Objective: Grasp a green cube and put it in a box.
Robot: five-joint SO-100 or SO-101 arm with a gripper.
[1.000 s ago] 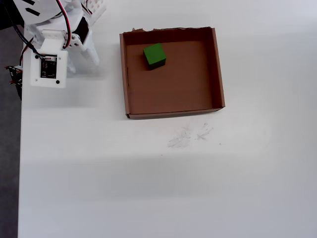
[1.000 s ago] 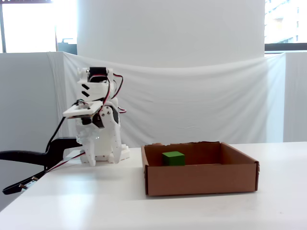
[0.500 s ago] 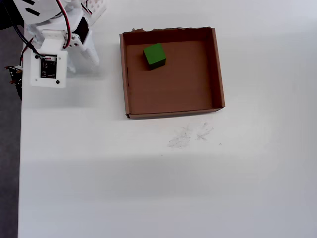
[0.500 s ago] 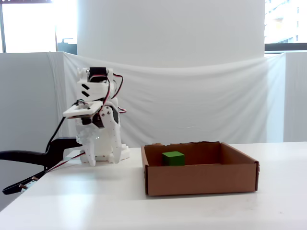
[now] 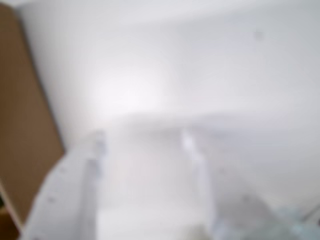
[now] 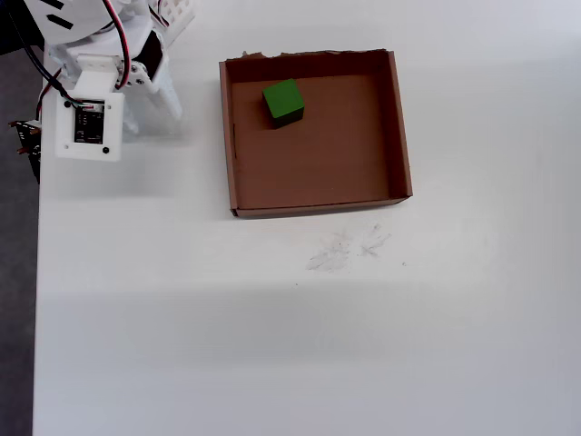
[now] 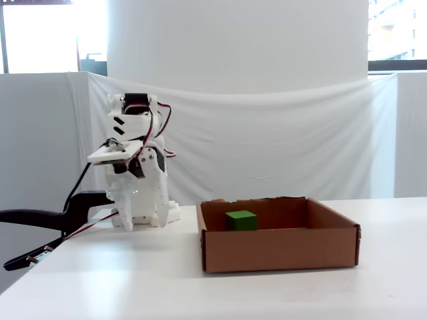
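In the fixed view, nearest the camera stands the front wall of the shallow square brown cardboard box (image 7: 279, 250), with bare white worktop (image 7: 133, 287) in front of it. Inside it, toward the far left part, sits the small bright-green cube (image 7: 241, 220), flat on the floor of the box and touched by nothing. Seen from overhead, the green cube (image 6: 283, 101) lies at about 11 o'clock from the middle of the box (image 6: 399, 127), near the ragged far rim but apart from both walls.

Farther back, at about 9 o'clock from the box, the white arm is folded over its base. The wrist view is blurred; 2 pale fingers of the claw (image 5: 145, 142) stand apart over bare worktop, so it looks open and holds nothing.

Against the pictures from 1 second and half a second ago, nothing has shifted: cube, box and arm all match. By this, the task reads as done, the arm parked and idle.
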